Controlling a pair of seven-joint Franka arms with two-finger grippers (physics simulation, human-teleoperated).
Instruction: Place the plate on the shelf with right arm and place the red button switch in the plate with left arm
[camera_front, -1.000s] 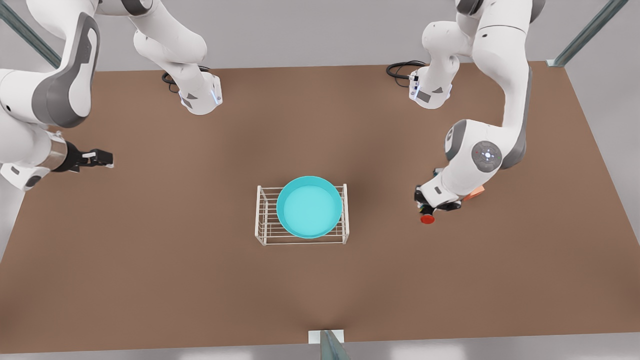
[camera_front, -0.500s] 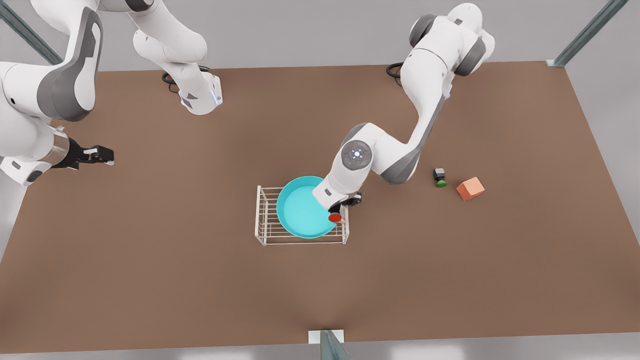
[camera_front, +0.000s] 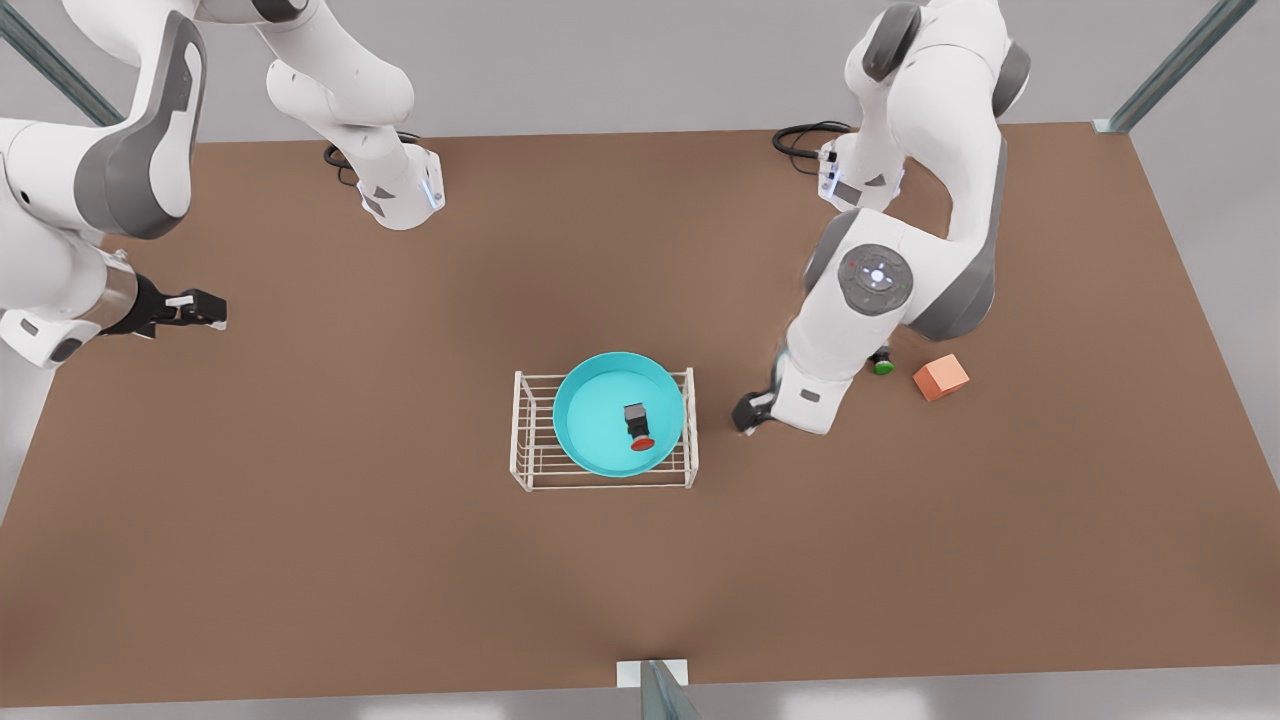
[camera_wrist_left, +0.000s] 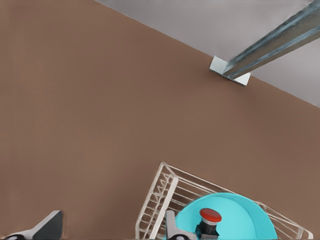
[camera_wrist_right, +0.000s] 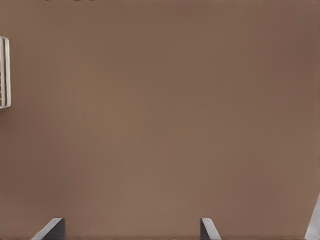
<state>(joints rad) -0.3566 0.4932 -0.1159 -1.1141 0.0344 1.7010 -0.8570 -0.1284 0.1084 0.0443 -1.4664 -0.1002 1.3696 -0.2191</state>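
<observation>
you're at the wrap-up: the red button switch (camera_front: 638, 424) lies in the plate (camera_front: 590, 420) on the shelf (camera_front: 522, 440), the left gripper (camera_front: 748, 411) at its 3 o'clock and the right gripper (camera_front: 205, 310) off at 10 o'clock both spread open and empty, so just retract.

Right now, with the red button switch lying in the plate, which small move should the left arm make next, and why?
Probably lift the left hand up and away from the shelf. The red button switch lies inside the plate on the shelf, and this hand is open and empty beside it. The right hand waits, open, at the front view's left.
</observation>
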